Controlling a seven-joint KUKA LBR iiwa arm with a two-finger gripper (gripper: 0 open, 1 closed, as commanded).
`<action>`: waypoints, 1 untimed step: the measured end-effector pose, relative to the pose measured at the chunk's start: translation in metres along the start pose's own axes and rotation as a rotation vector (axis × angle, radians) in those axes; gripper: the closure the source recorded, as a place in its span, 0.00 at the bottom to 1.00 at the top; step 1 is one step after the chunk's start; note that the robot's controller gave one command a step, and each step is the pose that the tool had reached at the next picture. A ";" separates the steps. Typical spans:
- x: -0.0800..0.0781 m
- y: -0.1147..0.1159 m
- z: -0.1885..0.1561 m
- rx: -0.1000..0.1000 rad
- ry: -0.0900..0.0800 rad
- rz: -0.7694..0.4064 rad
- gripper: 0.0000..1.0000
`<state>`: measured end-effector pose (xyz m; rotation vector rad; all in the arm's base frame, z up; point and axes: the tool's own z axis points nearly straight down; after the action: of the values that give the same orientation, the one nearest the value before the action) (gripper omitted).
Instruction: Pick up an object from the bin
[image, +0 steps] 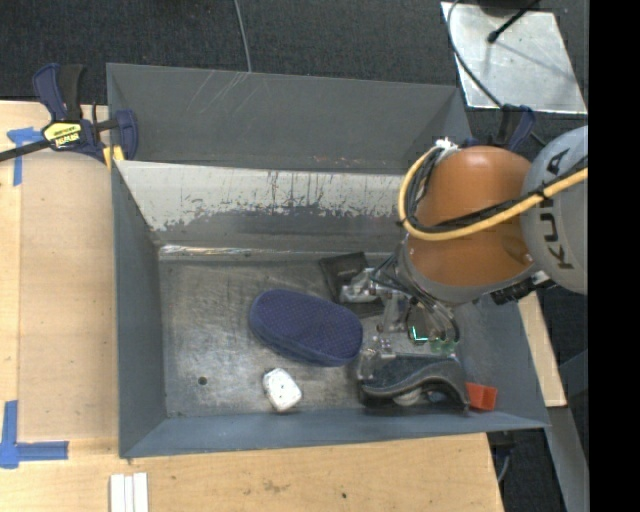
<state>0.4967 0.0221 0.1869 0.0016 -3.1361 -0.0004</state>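
A KUKA arm (560, 225), its wrist capped by a rounded orange cover (470, 225) and looped with a yellow cable (440, 225), reaches from the right into a grey metal bin (140, 330). Its pincer (388, 322) is low over the right part of the bin floor. From this angle it cannot be told whether the pincer is released or clenched, and nothing can be seen held in it. The pincer's metal parts stand between two things. Just to their left lies a dark blue oval cushion (303, 326) with a knitted look, flat near the middle of the floor. Just below them, against the near wall by the bin's right front corner, lies a dark shoe-shaped thing (410, 385) with a grey inner patch. The pincer sits at the upper edge of this dark thing, though contact with it cannot be made out. A small orange-red block (481, 397) rests at the right end of the dark thing, touching or nearly touching it. A small white lump (282, 389) lies apart on the floor, below the blue cushion and near the front wall. A flat black piece (343, 270) lies near the foot of the far wall, just above the cushion's right end and to the upper left of the pincer. The far wall's lower part is scuffed and streaked.
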 end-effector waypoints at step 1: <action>-0.047 0.003 0.115 -0.001 -0.010 0.048 0.00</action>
<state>0.5433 0.0253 0.0715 -0.0741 -3.1451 -0.0017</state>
